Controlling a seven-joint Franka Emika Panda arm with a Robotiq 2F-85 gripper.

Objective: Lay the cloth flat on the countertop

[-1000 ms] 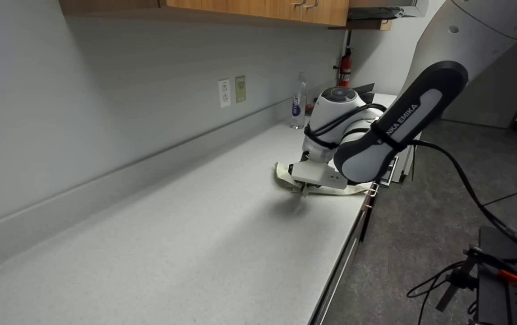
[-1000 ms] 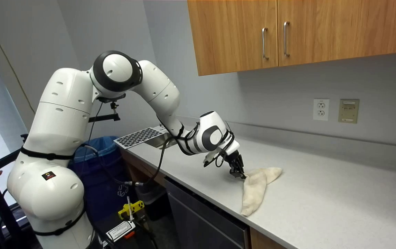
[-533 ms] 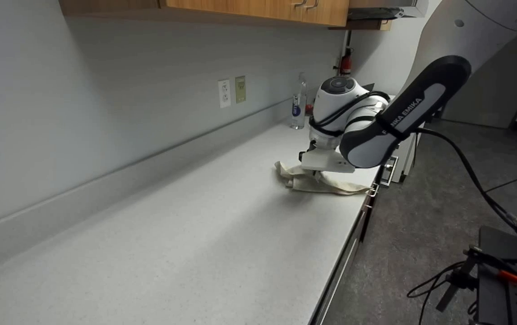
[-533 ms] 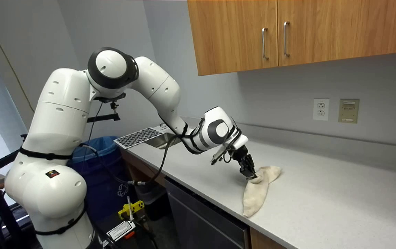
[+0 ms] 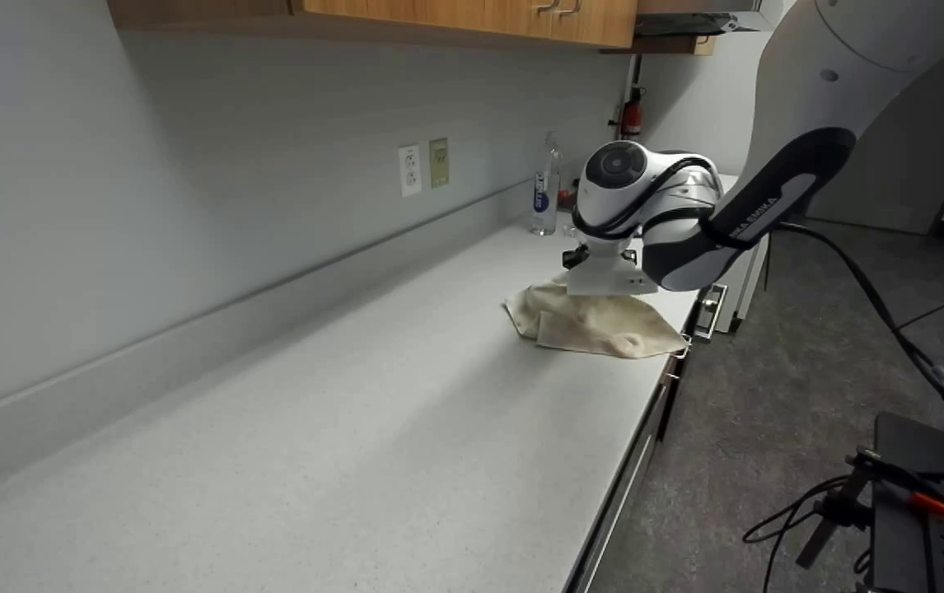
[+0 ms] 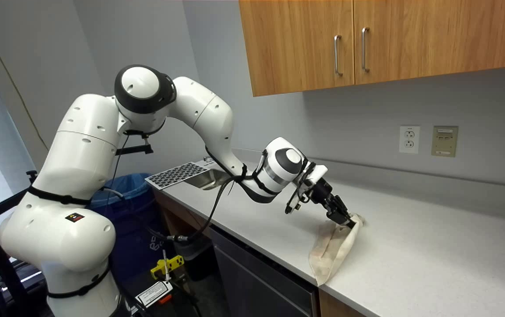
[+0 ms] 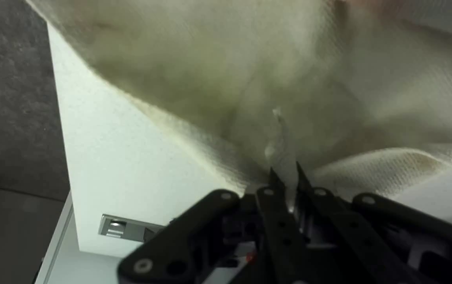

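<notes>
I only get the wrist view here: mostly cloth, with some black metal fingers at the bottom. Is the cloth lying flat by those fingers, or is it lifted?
Observer: Lifted. In an exterior view the cloth is raised at the tip of the gripper and slopes down to the countertop.
Operator: Where's the rest of the machine, then?
Observer: Its white arm arches up and reaches over the countertop from the side away from the wall.
Operator: And is there anything overhead I'd never notice?
Observer: Yes, in both exterior views wooden cupboards hang on that wall, above the countertop.
</notes>
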